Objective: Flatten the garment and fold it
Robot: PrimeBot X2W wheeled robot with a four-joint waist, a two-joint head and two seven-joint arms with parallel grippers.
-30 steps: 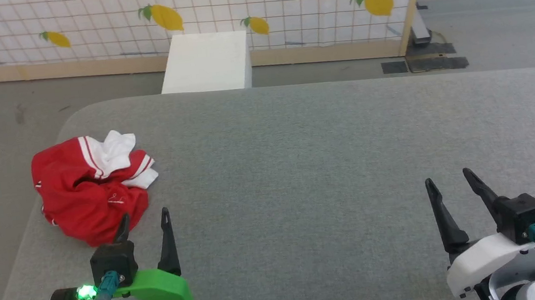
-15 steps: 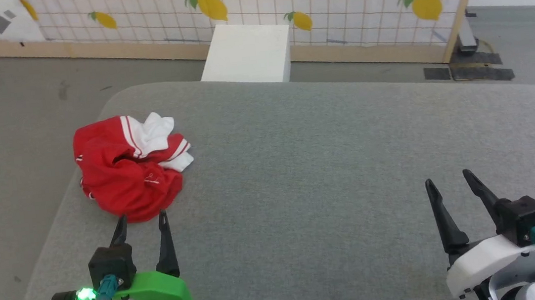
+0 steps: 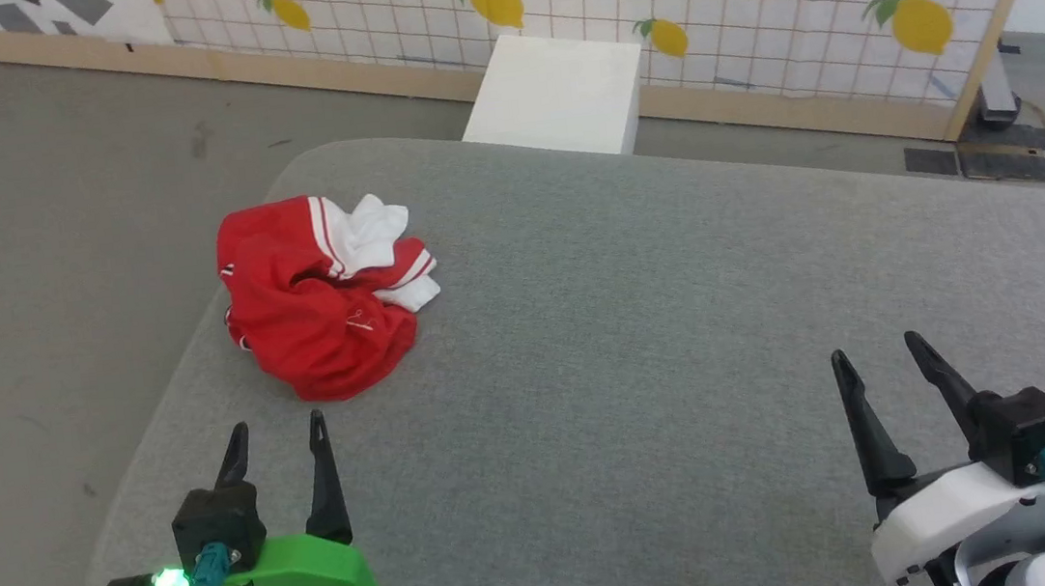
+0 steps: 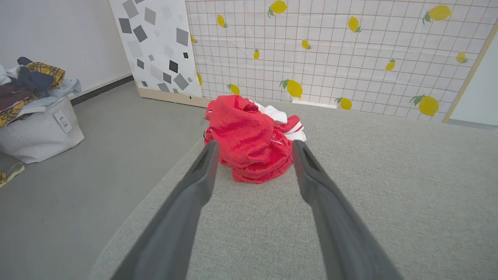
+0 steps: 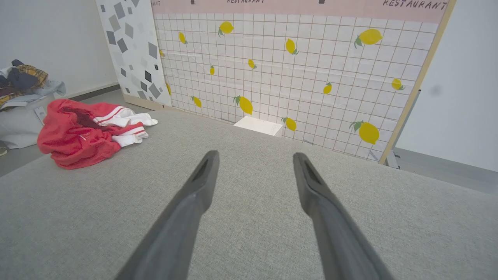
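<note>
Left gripper (image 3: 278,422) hovers with fingers spread wide, holding nothing, just short of the garment (image 3: 321,314), a crumpled red-and-white heap near the left edge of the grey padded surface (image 3: 632,320), perhaps overhanging it. Right gripper (image 3: 875,345), likewise spread and empty, sits well apart.

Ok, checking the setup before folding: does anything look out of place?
The red jersey lies crumpled in a heap near the far-left corner of the grey table, white sleeves bunched on top. Left end effector and right end effector hang open, apart from it.
</note>
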